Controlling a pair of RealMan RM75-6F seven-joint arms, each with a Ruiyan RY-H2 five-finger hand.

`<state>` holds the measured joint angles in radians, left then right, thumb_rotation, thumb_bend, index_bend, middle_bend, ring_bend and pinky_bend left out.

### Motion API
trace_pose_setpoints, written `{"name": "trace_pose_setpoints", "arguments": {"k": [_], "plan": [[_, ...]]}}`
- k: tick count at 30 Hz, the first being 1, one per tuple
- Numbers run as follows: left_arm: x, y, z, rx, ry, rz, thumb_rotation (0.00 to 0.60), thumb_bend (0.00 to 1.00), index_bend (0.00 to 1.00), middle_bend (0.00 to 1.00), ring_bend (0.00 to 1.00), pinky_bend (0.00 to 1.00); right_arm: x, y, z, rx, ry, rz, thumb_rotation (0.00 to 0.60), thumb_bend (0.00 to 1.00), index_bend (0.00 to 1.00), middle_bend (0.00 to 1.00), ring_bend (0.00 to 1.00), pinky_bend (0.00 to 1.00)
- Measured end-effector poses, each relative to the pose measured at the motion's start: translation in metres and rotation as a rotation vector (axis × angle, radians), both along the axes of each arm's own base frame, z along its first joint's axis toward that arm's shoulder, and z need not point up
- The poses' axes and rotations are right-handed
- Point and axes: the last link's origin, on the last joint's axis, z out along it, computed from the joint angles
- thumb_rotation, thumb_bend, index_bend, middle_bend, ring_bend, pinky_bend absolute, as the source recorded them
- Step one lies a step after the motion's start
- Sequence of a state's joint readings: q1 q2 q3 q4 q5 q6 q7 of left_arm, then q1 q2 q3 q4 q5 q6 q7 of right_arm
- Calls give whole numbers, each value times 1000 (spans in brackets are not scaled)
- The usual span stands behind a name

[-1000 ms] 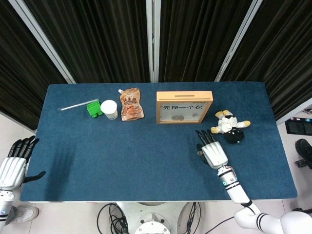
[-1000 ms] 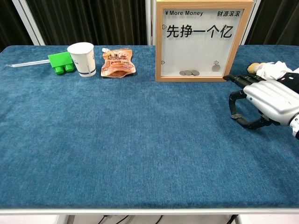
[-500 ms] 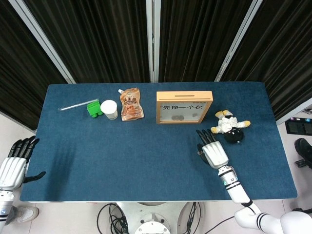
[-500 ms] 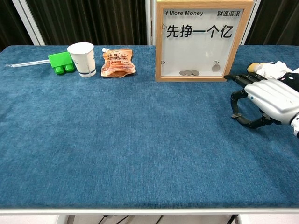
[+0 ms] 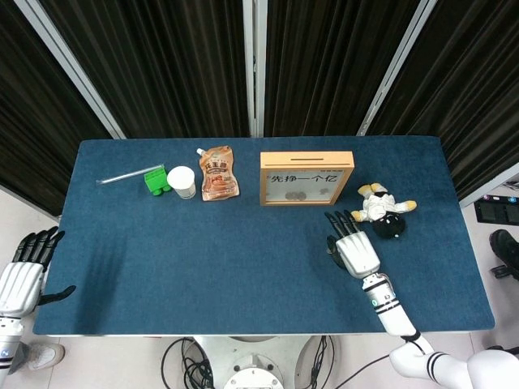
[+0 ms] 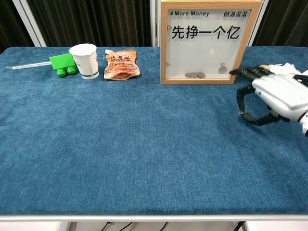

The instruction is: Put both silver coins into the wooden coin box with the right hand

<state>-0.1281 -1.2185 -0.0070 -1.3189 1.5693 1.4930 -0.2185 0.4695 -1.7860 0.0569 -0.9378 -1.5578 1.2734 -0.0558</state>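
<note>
Right hand (image 6: 275, 97) is seen above the blue table (image 6: 144, 144), palm down, with its fingers apart and slightly curved; a coin is held between its thumb and index finger. Just beyond its fingertips the wooden coin box (image 6: 208, 41) is placed upright, and through its clear front several silver coins (image 6: 195, 75) can be seen lying at the bottom. Close to the right of the hand a small plush toy (image 5: 383, 211) is found. Far to the left of the hand, a brown snack pouch (image 6: 121, 64), a white paper cup (image 6: 84, 60), a green block (image 6: 62, 64) and a clear straw (image 6: 26, 65) are lined up along the far edge. Left hand (image 5: 23, 275) is kept beside the table's left edge, fingers spread and empty.
</note>
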Motion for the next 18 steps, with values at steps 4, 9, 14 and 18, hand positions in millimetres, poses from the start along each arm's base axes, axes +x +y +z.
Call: {"name": "trace_pose_setpoints", "arguments": {"k": [4, 9, 14, 18], "plan": [[1, 0, 0, 1, -1, -7, 600, 27, 49, 8, 0, 0, 9, 2, 14, -30, -53, 27, 600, 394, 683, 69, 0, 0], [3, -2, 1, 5, -3, -15, 600, 27, 49, 8, 0, 0, 28, 9, 41, -93, -135, 95, 600, 395, 694, 70, 0, 0], [5, -3, 1, 4, -3, -23, 600, 28, 49, 8, 0, 0, 56, 14, 80, -189, -220, 180, 600, 396, 705, 73, 0, 0], [8, -3, 1, 0, -1, -28, 600, 28, 49, 8, 0, 0, 81, 5, 111, -259, -264, 218, 600, 396, 707, 74, 0, 0]]}}
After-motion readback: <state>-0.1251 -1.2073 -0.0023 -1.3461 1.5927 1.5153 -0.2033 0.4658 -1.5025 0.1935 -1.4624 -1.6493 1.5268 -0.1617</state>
